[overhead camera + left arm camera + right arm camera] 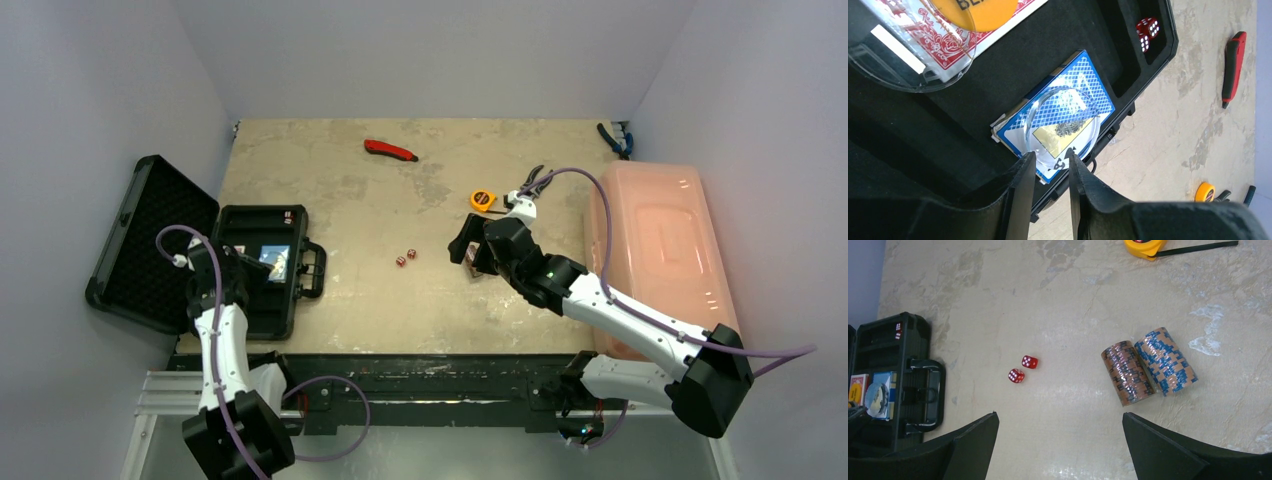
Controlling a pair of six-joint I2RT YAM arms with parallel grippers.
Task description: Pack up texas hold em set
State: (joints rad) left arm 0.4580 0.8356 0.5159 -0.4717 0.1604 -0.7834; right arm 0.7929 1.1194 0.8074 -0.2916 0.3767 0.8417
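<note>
Red-handled cutter [390, 150] lies well apart from yellow tape measure [482, 200]

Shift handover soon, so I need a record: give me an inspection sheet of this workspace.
Surface: beige table, worn.
Job's things: black case open at left, holding blue deck and red deck, clear discs on both, cased dice in a side slot; two chip rolls and two loose dice on the table.
Clutter: tape measure, red-handled tool, pliers at the far right corner.
Grippers: left gripper over the blue deck's disc, jaws slightly apart; right gripper wide open near the chip rolls.
Cables: purple cables looping along both arms.
Surroundings: pink translucent bin at right; plain walls.
</note>
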